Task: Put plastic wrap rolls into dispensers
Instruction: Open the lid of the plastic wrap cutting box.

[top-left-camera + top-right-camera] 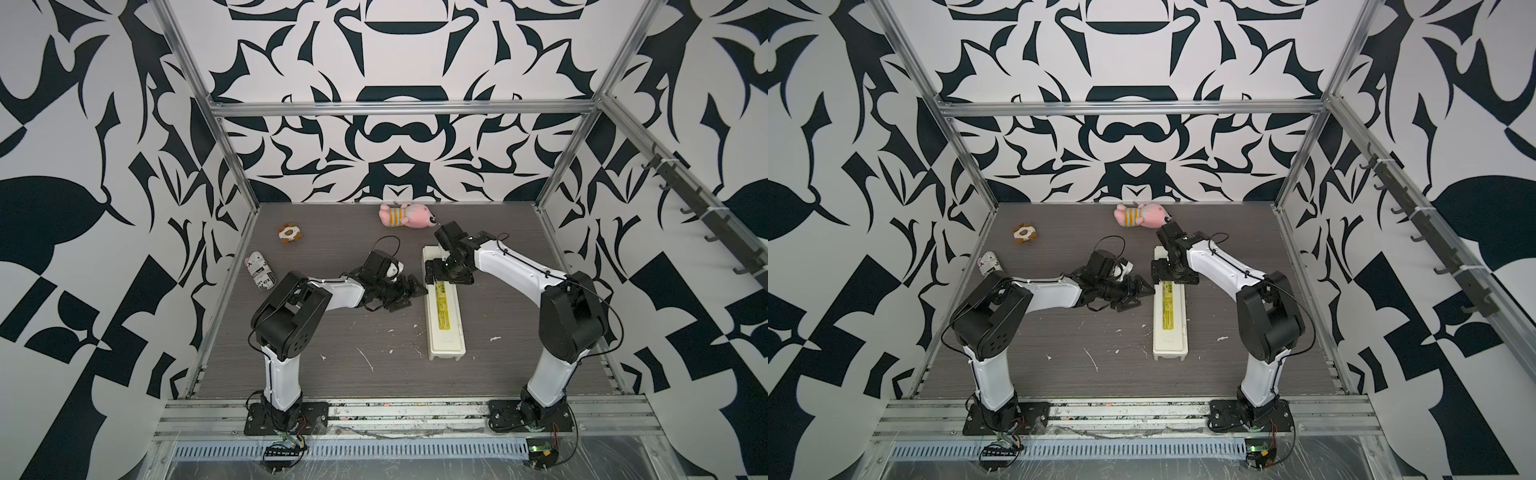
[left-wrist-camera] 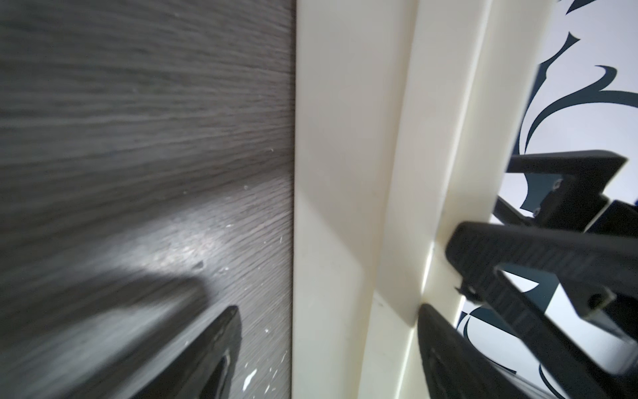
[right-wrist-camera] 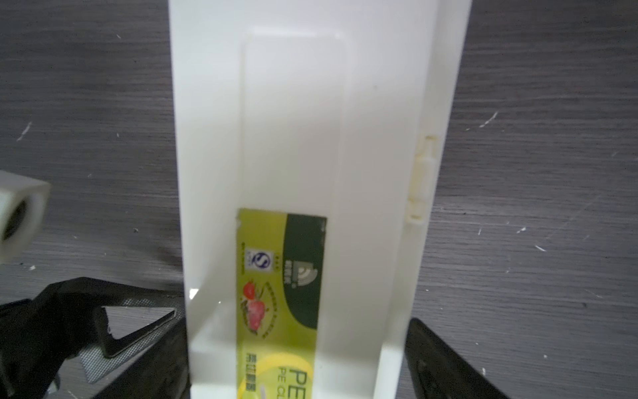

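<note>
While astride the dispenser (image 3: 293, 121), right gripper (image 3: 297, 316) wide, left gripper (image 1: 411, 296) alongside.

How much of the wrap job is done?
Done: cannot tell; the dispenser lid is shut, hiding any roll. In hand: the right gripper straddles it, jaws wide; the open left gripper sits at its side seam. Left: unclear; no roll clearly shows outside, so it may already be loaded.
</note>
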